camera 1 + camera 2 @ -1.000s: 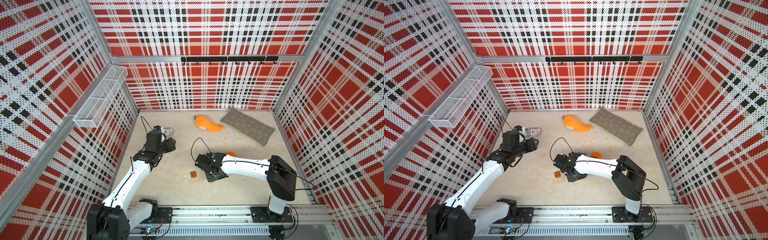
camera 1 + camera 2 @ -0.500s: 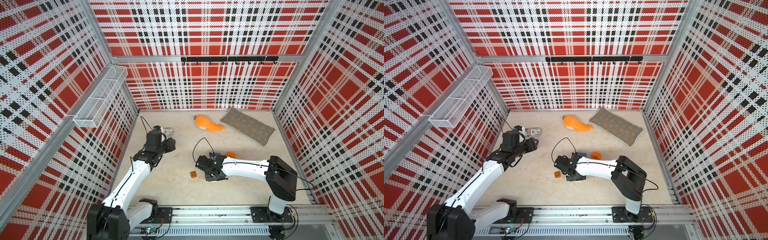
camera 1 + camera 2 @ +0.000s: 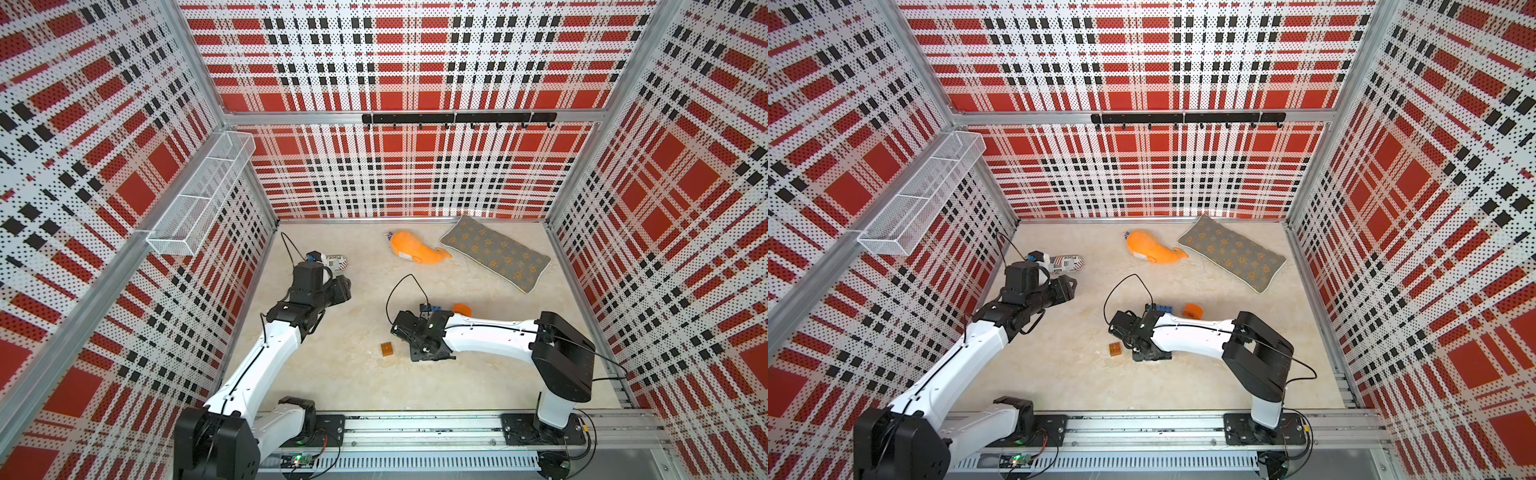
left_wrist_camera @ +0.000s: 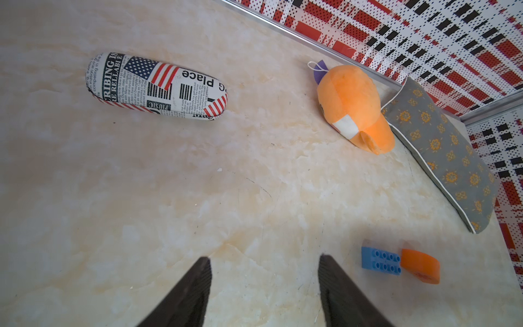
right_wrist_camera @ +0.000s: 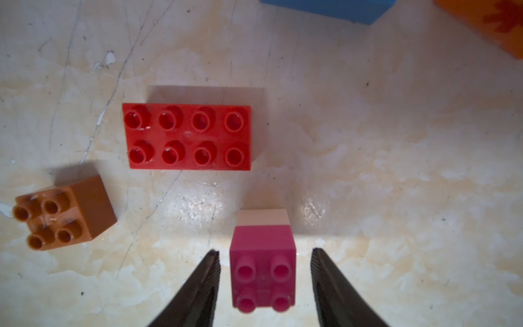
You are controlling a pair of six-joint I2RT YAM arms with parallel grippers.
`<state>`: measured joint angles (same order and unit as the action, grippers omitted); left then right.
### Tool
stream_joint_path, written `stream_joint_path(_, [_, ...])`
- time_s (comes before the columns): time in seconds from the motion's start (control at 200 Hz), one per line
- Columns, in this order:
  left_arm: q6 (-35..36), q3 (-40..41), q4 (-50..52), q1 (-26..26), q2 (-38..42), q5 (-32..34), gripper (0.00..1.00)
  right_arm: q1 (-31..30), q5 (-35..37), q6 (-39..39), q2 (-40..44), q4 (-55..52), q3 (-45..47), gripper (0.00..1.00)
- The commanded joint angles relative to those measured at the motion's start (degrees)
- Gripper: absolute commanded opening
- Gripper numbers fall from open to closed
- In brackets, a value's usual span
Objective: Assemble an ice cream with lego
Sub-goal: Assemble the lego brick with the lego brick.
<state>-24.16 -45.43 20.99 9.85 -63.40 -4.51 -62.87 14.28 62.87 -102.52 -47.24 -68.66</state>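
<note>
Right wrist view: the right pincer [image 5: 264, 251] hangs low over the worktop [image 5: 396, 170] with its fingers parted, gripping nothing.
Between the fingers: the pink brick [image 5: 263, 271] sits on the cream brick [image 5: 263, 217]. There is a clear gap on either side and neither finger touches it.
Stem attitude: upright with studs up. Its long axis is vertical, so the fingers straddle its square sides.
Red brick [image 5: 188, 137]: flat, studs up, just beyond the fingertips and apart from the stem. Its long axis runs parallel to the line joining the two fingers.
Amber-brown brick [image 5: 63, 212]: off to one side of the stem, studs up, askew to the red one.
Blue brick [image 4: 380, 260] and rounded orange piece [image 4: 420, 264]: farther out past the red brick, just beside each other.
Left pincer [image 4: 264, 259]: fingers apart and empty, above bare worktop, well apart from the bricks.
Nearer arm: the right, clearly.
Likely next move: draw the open fingers clear of the stem. As the red brick lies, gripping it across its short width would probably need a quarter turn of the wrist.
</note>
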Motion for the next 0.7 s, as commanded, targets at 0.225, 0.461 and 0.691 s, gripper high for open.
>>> stream_joint_path(0.225, [-1.06,-0.77,0.78,3.21,-0.56,3.73,0.63,-0.04,2.96,-1.45,3.35,-4.04,-3.77,0.7])
stream_joint_path(0.461, [-7.67,-5.34,6.76,18.33,-5.65,10.67,0.61,4.82,6.08,-9.25,11.92,-4.18,-4.12,0.72])
stream_joint_path(0.691, [-21.83,0.53,8.13,28.39,-6.58,11.67,0.59,12.32,6.27,-15.48,22.8,-0.86,3.75,0.69])
